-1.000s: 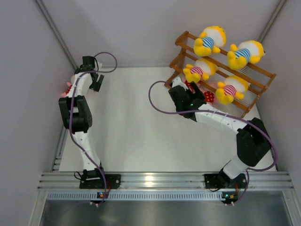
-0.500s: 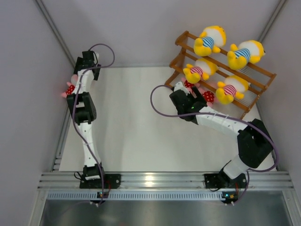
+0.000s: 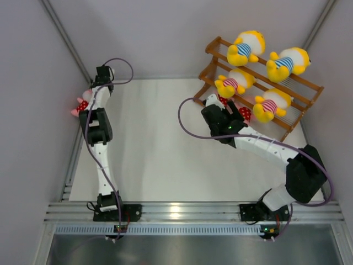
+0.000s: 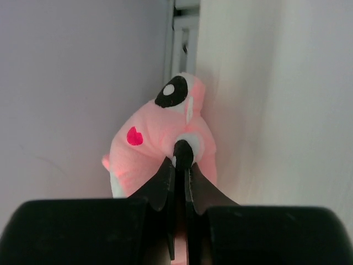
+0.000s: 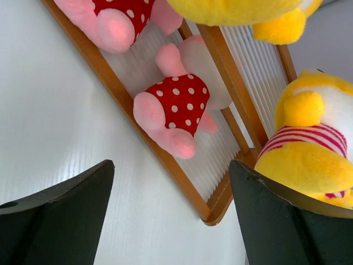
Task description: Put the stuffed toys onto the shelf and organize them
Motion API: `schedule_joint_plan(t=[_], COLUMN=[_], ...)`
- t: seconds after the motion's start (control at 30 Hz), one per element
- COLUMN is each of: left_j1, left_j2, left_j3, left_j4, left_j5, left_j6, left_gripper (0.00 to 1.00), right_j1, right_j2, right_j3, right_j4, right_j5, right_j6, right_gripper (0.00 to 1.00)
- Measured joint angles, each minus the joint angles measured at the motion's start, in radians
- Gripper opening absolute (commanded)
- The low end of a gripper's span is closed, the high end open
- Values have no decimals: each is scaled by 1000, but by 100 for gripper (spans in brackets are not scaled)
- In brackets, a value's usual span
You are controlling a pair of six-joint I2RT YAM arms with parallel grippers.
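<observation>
Left gripper [image 4: 181,150] pinched narrow on pink plush doll [image 4: 146,146]. Right gripper [image 5: 171,165] fingers wide, over red-dotted pink doll [image 5: 179,102] on brown wooden shelf [image 5: 190,190].

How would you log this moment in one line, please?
left gripper: shut on pink toy at left wall | right gripper: open, facing shelf | shelf: six toys placed

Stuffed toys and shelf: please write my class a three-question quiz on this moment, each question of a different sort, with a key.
1. True or false: the right gripper is open.
2. How many yellow toys sit on the shelf? A two, B four, C six.
3. Which gripper is at the pink toy beside the wall?
Key: 1 true; 2 B; 3 left gripper.
</observation>
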Motion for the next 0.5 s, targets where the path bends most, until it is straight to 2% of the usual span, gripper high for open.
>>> schedule_joint_plan(t=[0.13,0.27,0.5], left_j1=[2,-1,-72], left_j2=[-144,-401,-808], left_j3=[-209,-484,-730], left_j4=[18,-19,-77], left_j5=[68,203,457], left_j6=[-54,-131,-287], left_gripper=[0,0,0], right_j1=[22,76,266], right_j2=[-56,-122,-169], right_j3=[-6,-64,-167], right_j4=[14,74,289], right_j5=[-7,-40,-219], right_j6=[-19,-97,-341], right_gripper=[83,83,83])
